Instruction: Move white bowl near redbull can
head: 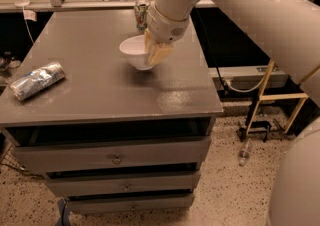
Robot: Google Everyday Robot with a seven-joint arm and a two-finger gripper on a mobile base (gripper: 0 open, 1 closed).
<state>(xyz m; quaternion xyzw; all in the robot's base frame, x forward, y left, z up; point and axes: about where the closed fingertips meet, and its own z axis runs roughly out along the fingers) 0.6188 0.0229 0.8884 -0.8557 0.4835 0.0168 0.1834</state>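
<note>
The white bowl (133, 51) is near the middle of the grey table (100, 95), a little toward the back. My gripper (154, 52) comes down from above and its tan fingers (161, 54) clamp the bowl's right rim. The bowl appears slightly raised off the tabletop. The redbull can (37, 81), a crinkled silver-and-blue cylinder, lies on its side near the table's left front edge, well to the left of the bowl.
A green-and-white soda can (141, 14) stands at the back of the table, just behind my wrist. The table has drawers (116, 159) below its front. A metal stand (265, 115) is on the floor to the right.
</note>
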